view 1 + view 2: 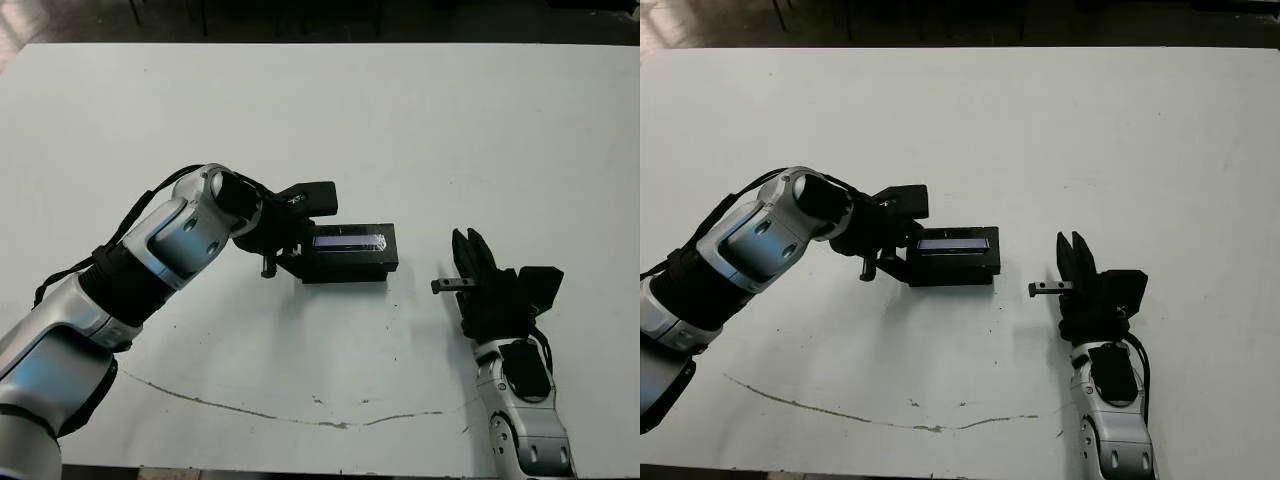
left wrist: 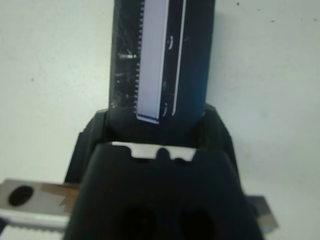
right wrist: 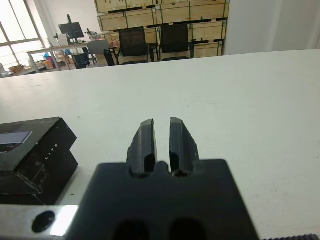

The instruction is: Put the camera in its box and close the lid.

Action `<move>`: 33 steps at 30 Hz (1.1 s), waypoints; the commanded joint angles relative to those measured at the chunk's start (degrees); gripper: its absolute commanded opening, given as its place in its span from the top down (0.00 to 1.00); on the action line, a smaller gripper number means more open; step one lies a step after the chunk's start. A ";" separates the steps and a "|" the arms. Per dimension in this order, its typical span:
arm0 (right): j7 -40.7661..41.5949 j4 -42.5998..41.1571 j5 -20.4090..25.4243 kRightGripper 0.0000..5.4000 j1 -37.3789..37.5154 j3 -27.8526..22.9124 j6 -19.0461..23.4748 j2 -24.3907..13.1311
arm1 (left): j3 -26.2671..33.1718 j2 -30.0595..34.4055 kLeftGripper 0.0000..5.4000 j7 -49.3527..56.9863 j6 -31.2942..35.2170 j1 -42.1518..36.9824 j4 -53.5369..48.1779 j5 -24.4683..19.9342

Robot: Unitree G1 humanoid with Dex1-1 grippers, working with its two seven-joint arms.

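The lid (image 1: 350,241), black with a shiny silvery strip (image 2: 152,55), lies flat on top of the box (image 1: 345,269) near the middle of the table. My left gripper (image 1: 305,235) is at the box's left end, one finger on each side, shut on the lid. In the right wrist view the lid (image 3: 35,142) sits slightly askew over the black tray (image 3: 22,187). My right gripper (image 1: 470,242) rests to the right of the box, apart from it, shut and empty (image 3: 161,127). The camera is hidden from view.
A thin dark scuff line (image 1: 250,410) runs across the white table (image 1: 400,120) near its front edge. Beyond the far edge, the right wrist view shows chairs (image 3: 132,45) and stacked wooden crates (image 3: 160,12).
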 commanded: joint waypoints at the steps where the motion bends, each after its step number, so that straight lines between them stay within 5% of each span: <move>1: -0.09 -0.15 0.11 1.00 1.16 -0.11 1.03 -0.04 | -2.14 1.33 0.68 1.81 0.66 2.82 3.47 3.61; 15: -0.24 -0.22 0.06 1.00 1.10 0.29 1.28 0.20 | -1.11 4.56 0.68 -1.19 1.05 2.27 2.29 3.03; 33: 0.80 0.93 0.34 1.00 0.77 0.31 0.19 -0.22 | 15.84 9.66 0.68 -2.29 -1.22 8.18 -2.67 -7.55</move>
